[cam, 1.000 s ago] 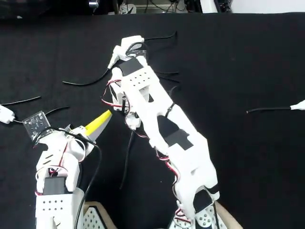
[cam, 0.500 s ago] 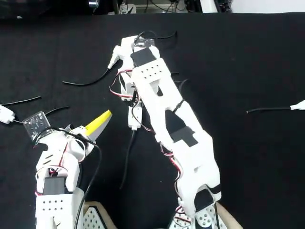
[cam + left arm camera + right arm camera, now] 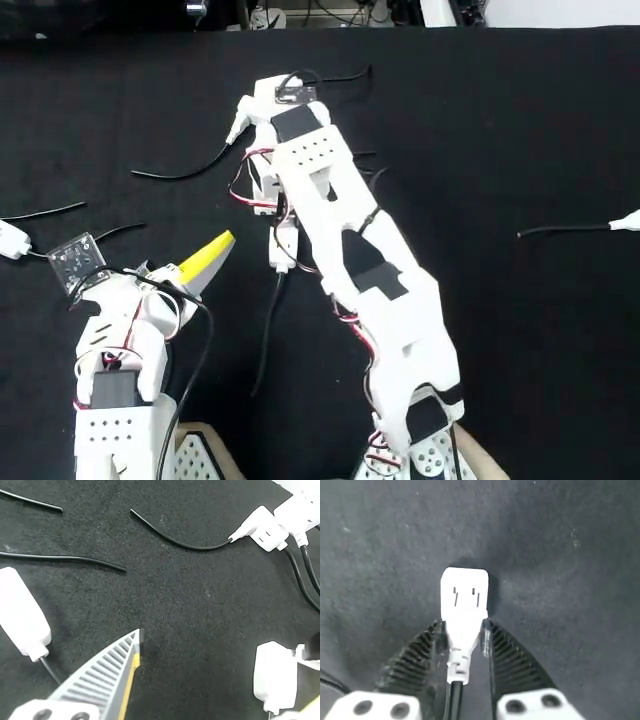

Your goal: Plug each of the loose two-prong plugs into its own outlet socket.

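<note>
**Right gripper clenched on a white socket**

The outlet socket (image 3: 464,592) sits between the right gripper's (image 3: 463,629) fingers, its face jutting past their tips, near the middle of the black tabletop. The fingers pinch its narrow neck from both sides. The socket is white and rectangular, with 2 slim slots and a black cable (image 3: 455,696) behind.

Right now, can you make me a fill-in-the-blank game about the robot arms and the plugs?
The right gripper holds a white ____ with slots in its face.
The cable coming out of it is ____.
The left gripper is part white, part ____.
Missing words: socket, black, yellow.
</note>
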Controlling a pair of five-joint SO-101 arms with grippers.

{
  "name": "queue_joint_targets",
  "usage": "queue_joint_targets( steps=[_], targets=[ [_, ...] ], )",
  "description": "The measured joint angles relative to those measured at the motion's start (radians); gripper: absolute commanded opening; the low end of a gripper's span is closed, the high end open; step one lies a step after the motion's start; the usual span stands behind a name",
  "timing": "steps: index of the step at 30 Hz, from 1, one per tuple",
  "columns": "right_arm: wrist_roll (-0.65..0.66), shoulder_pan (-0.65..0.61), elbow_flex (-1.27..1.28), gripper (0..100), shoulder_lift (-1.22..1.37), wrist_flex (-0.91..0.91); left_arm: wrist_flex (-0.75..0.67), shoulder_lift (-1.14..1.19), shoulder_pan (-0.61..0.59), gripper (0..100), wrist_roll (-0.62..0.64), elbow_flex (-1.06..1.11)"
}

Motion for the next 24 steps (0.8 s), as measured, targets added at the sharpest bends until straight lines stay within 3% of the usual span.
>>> queue_joint_targets(
  steps=[24],
  targets=[
    [-0.015, -0.023, 0.0, 1.5, 0.002, -0.031, 0.0, 0.0, 0.0, 54, 0.0, 0.0]
  ],
)
